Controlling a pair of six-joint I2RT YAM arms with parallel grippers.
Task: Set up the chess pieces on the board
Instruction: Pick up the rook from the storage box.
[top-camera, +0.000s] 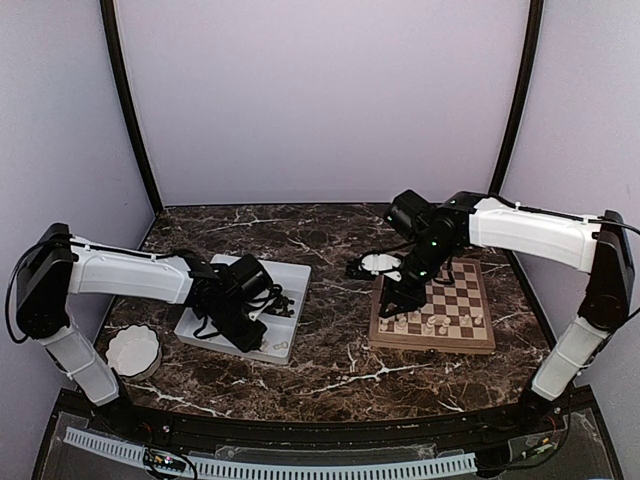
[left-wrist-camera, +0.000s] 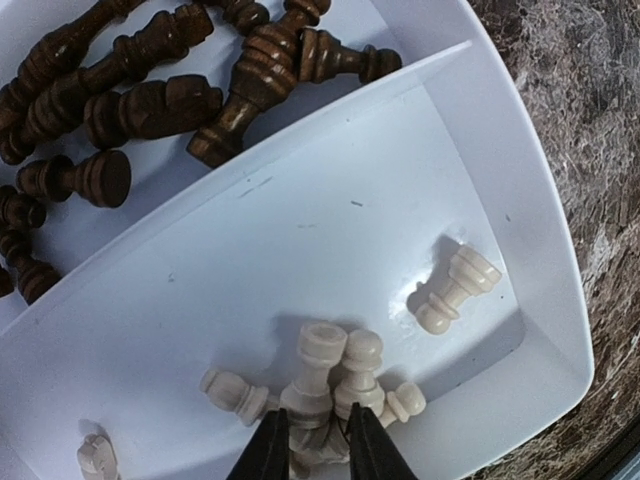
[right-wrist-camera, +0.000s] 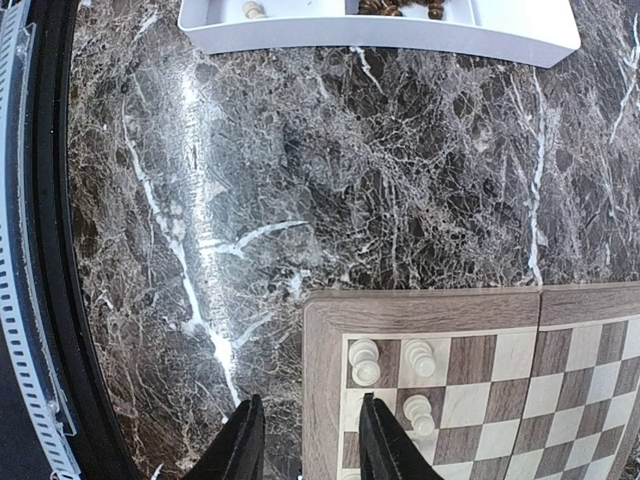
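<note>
**Item 1, lower left of the top view.** White scalloped bowl (top-camera: 133, 352) on the dark marble surface (top-camera: 330, 250).

**Item 2, left of centre.** White tray (top-camera: 290, 275), split into compartments by a wall.
- In the left wrist view, the upper-left compartment holds the dark pieces (left-wrist-camera: 150, 105), a heap all lying on their sides.
- The lower compartment holds the pale pieces (left-wrist-camera: 322, 375), a small cluster at bottom centre, all toppled.
- A lone pale piece (left-wrist-camera: 455, 290) lies tilted to the right of the cluster, apart from it.
- An edge piece (left-wrist-camera: 95, 457) sits at the lower left.

**Item 3.** Left claw (left-wrist-camera: 310, 445), down inside the pale compartment. Its fingers stand narrowly apart on either side of the cluster's near end. I cannot tell whether they press on a piece.

**Item 4, right of centre.** Right claw (right-wrist-camera: 312, 440), jaws parted with nothing between them. It sits over the left border of the board (top-camera: 465, 290), at the bottom of the right wrist view.

**Item 5, right.** The board lies flat on the surface. Three placed chessmen (right-wrist-camera: 418, 357), all pale, occupy squares by its corner in the right wrist view. In the top view more pale ones line its near rows.
</note>
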